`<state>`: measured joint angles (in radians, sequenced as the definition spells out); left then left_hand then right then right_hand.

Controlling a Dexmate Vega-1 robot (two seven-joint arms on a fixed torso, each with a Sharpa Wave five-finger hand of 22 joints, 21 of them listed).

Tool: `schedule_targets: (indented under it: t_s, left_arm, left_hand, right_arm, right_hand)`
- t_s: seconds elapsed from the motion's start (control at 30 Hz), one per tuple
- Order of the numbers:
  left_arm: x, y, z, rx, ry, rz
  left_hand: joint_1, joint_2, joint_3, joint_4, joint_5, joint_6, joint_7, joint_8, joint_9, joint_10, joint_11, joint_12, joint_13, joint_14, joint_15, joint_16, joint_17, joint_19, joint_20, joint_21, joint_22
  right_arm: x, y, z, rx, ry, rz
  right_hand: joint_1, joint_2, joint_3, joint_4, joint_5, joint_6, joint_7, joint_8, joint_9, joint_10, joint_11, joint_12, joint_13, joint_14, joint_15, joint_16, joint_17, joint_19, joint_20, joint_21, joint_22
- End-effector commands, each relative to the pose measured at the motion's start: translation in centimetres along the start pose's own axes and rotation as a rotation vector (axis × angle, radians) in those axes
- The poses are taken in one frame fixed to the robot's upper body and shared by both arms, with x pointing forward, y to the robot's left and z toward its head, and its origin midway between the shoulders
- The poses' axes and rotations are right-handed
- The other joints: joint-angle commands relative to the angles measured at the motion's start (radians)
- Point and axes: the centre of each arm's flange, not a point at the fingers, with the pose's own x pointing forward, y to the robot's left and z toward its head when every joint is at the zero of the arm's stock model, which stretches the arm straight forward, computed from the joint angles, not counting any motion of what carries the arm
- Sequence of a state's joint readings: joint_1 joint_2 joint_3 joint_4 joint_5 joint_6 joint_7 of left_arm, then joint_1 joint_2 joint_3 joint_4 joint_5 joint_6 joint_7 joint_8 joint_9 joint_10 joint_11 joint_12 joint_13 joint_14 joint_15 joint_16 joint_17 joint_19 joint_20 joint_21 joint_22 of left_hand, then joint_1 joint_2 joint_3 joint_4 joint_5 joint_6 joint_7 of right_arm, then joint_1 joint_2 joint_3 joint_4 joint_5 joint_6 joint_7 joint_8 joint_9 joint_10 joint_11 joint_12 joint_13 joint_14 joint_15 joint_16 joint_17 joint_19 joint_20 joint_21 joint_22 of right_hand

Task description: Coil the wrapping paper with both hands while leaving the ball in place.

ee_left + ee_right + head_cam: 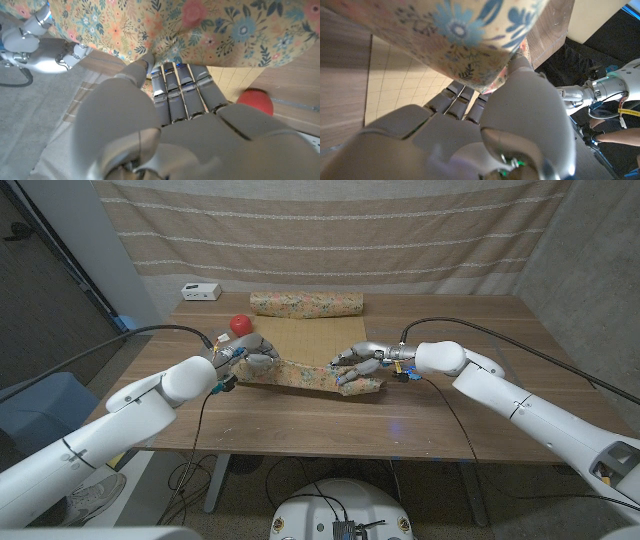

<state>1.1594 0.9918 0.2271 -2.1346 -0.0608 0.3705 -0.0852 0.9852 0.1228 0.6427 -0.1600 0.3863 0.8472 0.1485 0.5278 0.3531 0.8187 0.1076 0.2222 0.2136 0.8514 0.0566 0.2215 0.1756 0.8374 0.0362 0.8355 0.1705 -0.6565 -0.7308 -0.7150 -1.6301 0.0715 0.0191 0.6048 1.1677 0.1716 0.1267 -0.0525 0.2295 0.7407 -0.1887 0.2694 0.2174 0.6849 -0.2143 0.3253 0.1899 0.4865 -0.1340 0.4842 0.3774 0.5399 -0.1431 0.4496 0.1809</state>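
The wrapping paper [305, 360] runs crosswise between both hands. The left hand [252, 356] and right hand [358, 367] grip its near rolled edge, apparently thumbs over, fingers under; the ball [240, 324] lies just beyond the left fingers.

From the head camera I get soft, even room light on the wooden table [330, 420], with a small bluish glint near its front edge and only faint shadows under the arms; the corners fall darker. My left wrist picture is bright but very close, so the left hand [165, 135] blurs into smooth grey while the floral wrapping paper [200, 30] stays fairly sharp. In the right wrist picture the paper's near edge is out of focus, and the right hand [485, 130] sits in dim shade.
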Motion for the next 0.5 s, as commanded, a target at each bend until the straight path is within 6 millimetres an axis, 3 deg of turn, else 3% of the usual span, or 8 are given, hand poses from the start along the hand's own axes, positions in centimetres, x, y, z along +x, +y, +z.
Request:
schedule_targets:
  t_s: [0.03, 0.07, 0.1, 0.13, 0.2, 0.27, 0.4, 0.5]
  left_arm:
    - [0.3, 0.7, 0.2, -0.166, -0.02, -0.056]
    - [0.2, 0.7, 0.4, -0.136, -0.019, -0.043]
    - [0.1, 0.7, 0.6, -0.112, -0.02, -0.03]
    - [0.0, 0.6, 0.7, -0.094, -0.022, -0.023]
    - [-0.1, 0.6, 1.0, -0.07, -0.029, -0.003]
    - [-0.3, 0.6, 1.3, -0.013, -0.036, 0.025]
    - [-0.8, 0.5, 2.5, 0.168, -0.057, 0.114]
    - [-1.1, 0.2, 3.3, 0.287, -0.084, 0.172]
  left_hand:
    - [-0.056, -0.001, 0.094, 0.088, 0.054, -0.024, -0.007, 0.02, 0.262, 0.002, -0.011, -0.011, 0.005, 0.047, -0.066, -0.012, 0.006, 0.025, -0.009, -0.005, 0.001]
    - [-0.083, -0.011, 0.086, 0.098, 0.059, -0.036, -0.012, 0.023, 0.274, -0.004, -0.023, -0.013, 0.01, 0.039, -0.073, -0.016, 0.007, 0.015, -0.014, -0.009, 0.003]
    - [-0.113, -0.02, 0.079, 0.104, 0.064, -0.056, -0.022, 0.027, 0.291, -0.022, -0.036, -0.018, 0.017, 0.013, -0.08, -0.024, 0.01, -0.02, -0.012, -0.021, 0.006]
    - [-0.118, -0.02, 0.079, 0.103, 0.065, -0.06, -0.023, 0.029, 0.294, -0.027, -0.041, -0.018, 0.019, 0.008, -0.081, -0.025, 0.01, -0.035, -0.012, -0.025, 0.007]
    - [-0.144, -0.034, 0.068, 0.092, 0.064, -0.085, -0.033, 0.02, 0.286, -0.064, -0.05, -0.026, 0.03, -0.035, -0.088, -0.032, 0.014, -0.104, 0.007, -0.046, 0.012]
    - [-0.161, -0.037, 0.051, 0.075, 0.055, -0.157, -0.047, -0.01, 0.271, -0.124, -0.059, -0.035, 0.04, -0.098, -0.077, -0.034, 0.021, -0.199, 0.034, -0.075, 0.015]
    - [-0.172, -0.027, -0.041, 0.015, -0.014, -0.447, -0.113, -0.188, 0.184, -0.354, -0.09, -0.041, 0.047, -0.333, -0.086, -0.036, 0.027, -0.44, 0.077, -0.154, 0.018]
    - [-0.157, -0.034, -0.081, -0.006, -0.046, -0.561, -0.138, -0.277, 0.136, -0.427, -0.103, -0.035, 0.045, -0.405, -0.079, -0.036, 0.022, -0.503, 0.084, -0.18, 0.016]
  right_arm:
    - [0.2, -1.5, 0.7, 0.125, -0.075, -0.014]
    - [0.0, -1.4, 0.8, 0.099, -0.075, -0.041]
    - [-0.3, -1.3, 0.8, 0.072, -0.074, -0.067]
    - [-0.5, -1.3, 0.9, 0.046, -0.075, -0.095]
    - [-1.0, -1.0, 1.0, -0.011, -0.073, -0.132]
    - [-1.3, -0.7, 1.2, -0.073, -0.072, -0.175]
    - [-2.0, 0.1, 1.8, -0.232, -0.068, -0.268]
    - [-2.3, 0.5, 2.0, -0.294, -0.086, -0.324]
  right_hand:
    - [-0.001, 0.023, 0.196, 0.135, -0.012, 0.236, 0.254, -0.021, -0.002, 0.315, 0.347, -0.016, 0.04, 0.671, -0.036, -0.03, 0.024, 0.42, 0.041, 0.444, 0.157]
    - [0.0, 0.002, 0.202, 0.126, -0.026, 0.219, 0.245, -0.033, -0.003, 0.288, 0.34, -0.032, 0.038, 0.628, -0.018, -0.057, 0.018, 0.378, 0.056, 0.442, 0.149]
    - [-0.01, -0.026, 0.193, 0.112, -0.043, 0.184, 0.233, -0.052, -0.004, 0.236, 0.319, -0.057, 0.042, 0.554, 0.003, -0.093, 0.018, 0.263, 0.088, 0.422, 0.132]
    - [-0.025, -0.041, 0.179, 0.105, -0.046, 0.157, 0.223, -0.064, -0.005, 0.201, 0.322, -0.072, 0.048, 0.5, 0.019, -0.11, 0.026, 0.205, 0.098, 0.415, 0.119]
    - [-0.048, -0.071, 0.149, 0.09, -0.043, 0.111, 0.21, -0.078, -0.007, 0.134, 0.304, -0.1, 0.053, 0.411, 0.029, -0.137, 0.039, 0.146, 0.104, 0.413, 0.098]
    - [-0.087, -0.091, 0.106, 0.072, -0.025, -0.043, 0.179, -0.096, -0.012, -0.022, 0.274, -0.14, 0.05, 0.24, 0.051, -0.194, 0.048, 0.013, 0.127, 0.385, 0.051]
    - [-0.141, -0.113, 0.043, 0.042, 0.008, -0.341, 0.125, -0.095, -0.019, -0.327, 0.235, -0.149, 0.039, -0.078, 0.091, -0.278, 0.048, -0.22, 0.19, 0.283, -0.002]
    - [-0.147, -0.114, 0.027, 0.027, 0.021, -0.439, 0.118, -0.096, -0.021, -0.439, 0.228, -0.154, 0.034, -0.186, 0.077, -0.292, 0.042, -0.279, 0.186, 0.244, -0.005]
